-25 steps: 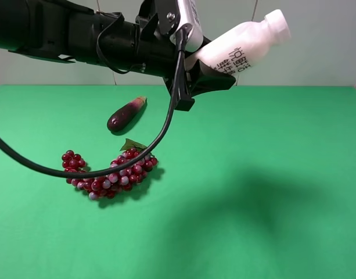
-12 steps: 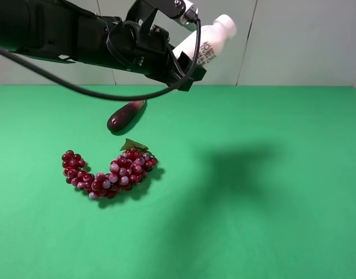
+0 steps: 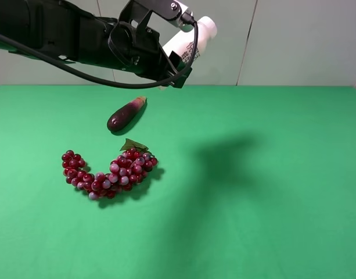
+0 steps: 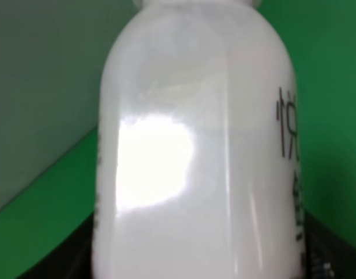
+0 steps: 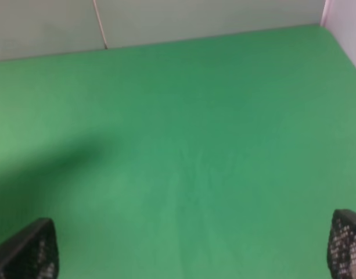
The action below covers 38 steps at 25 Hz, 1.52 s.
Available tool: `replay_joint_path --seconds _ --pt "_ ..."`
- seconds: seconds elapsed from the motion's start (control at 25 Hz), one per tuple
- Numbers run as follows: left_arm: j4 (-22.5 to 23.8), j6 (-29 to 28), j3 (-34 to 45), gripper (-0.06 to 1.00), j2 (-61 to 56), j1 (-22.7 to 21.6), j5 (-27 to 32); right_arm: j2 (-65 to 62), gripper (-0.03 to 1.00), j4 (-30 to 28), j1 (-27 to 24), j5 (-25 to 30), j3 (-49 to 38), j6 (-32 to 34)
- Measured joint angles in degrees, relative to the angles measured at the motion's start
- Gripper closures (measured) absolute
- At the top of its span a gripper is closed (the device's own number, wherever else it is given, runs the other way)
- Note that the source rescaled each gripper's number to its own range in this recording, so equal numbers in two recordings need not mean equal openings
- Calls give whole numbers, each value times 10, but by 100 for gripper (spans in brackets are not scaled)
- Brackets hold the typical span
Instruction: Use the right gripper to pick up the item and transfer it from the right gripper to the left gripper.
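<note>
White plastic with a white screw cap (image 3: pixel 205 25), the item (image 3: pixel 188 42) hangs high in the air near the back of the scene, in front of the pale wall (image 3: pixel 305 40), tilted so that its cap points up and away from the arm. The left gripper (image 3: pixel 176 63) has it – its black fingers are closed on the lower body of the bottle, 1 on each side, and the cap end sticks out free beyond them. In the left wrist view the bottle's smooth body fills nearly the whole picture, with black printed characters running down 1 side and dark parts of the gripper showing at both edges of its base. A black cable (image 3: pixel 79 74) loops under the left arm, which reaches in from the left of the high view. Well below the bottle, on the green cloth (image 3: pixel 270 221), lies a dark purple eggplant (image 3: pixel 126 114), and nearer the camera a red grape bunch (image 3: pixel 108 174) with a green leaf; the 2 lie apart from each other. A soft shadow (image 3: pixel 236 157) falls on the cloth to the right of the grapes. The right gripper (image 5: pixel 186 250) appears only in its own wrist view – its 2 textured black fingertips stand far apart at the picture's edges, wide open, with nothing between them but green cloth beneath.
</note>
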<state>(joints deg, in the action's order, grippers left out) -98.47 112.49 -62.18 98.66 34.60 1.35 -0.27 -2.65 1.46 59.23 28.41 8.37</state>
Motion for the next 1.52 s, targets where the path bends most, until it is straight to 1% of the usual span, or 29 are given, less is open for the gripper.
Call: replay_joint_path --seconds 0.12,0.28,0.4,0.48,0.68,0.88,1.2,1.36,1.52 --pt "0 -20 19 94 -2 -10 -4 0 -3 0 0 0 0 0" --pt "-1 -50 54 94 -34 -19 -59 0 -3 0 0 0 0 0" --pt "-1 -68 86 94 -72 -39 -71 0 -3 0 0 0 0 0" --pt "-1 -88 111 94 -93 -57 -76 0 -3 0 0 0 0 0" --pt "-3 -119 165 94 -131 -102 -117 0 -3 0 0 0 0 0" --pt "-3 -146 196 94 -155 -158 -129 0 -3 0 0 0 0 0" --pt "-5 -158 216 94 -155 -217 -131 0 -3 0 0 0 0 0" --pt "-5 -159 235 94 -152 -232 -137 0 -3 0 0 0 0 0" --pt "-7 -159 253 94 -116 -233 -166 0 -3 0 0 0 0 0"
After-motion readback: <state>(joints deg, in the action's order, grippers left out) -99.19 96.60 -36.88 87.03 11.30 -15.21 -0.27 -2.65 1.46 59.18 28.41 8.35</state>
